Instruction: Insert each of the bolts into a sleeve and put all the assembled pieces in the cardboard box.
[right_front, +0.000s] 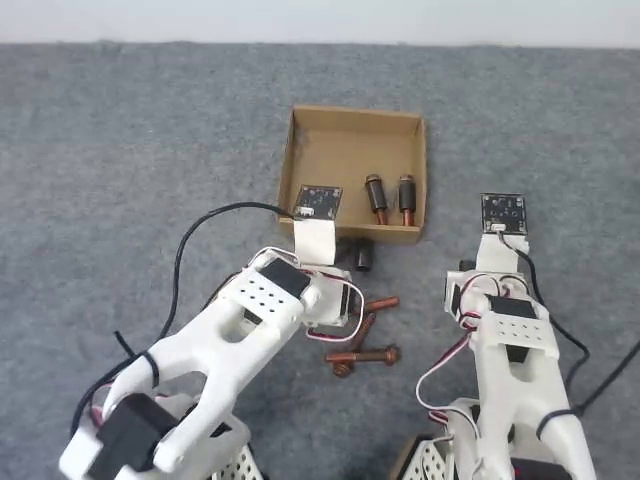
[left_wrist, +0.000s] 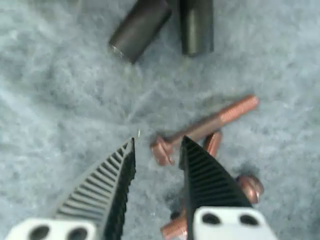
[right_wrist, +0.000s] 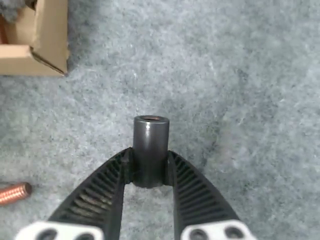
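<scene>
Right wrist view: a sleeve (right_wrist: 150, 134) is clamped in the right gripper (right_wrist: 150, 155), while the left gripper (left_wrist: 158, 142) is held spread over a bolt (left_wrist: 205, 127).

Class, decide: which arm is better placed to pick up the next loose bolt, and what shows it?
Left. The left gripper is open over the head of a copper bolt on the carpet. The right gripper is shut on a sleeve, so it likely cannot take a bolt.
</scene>
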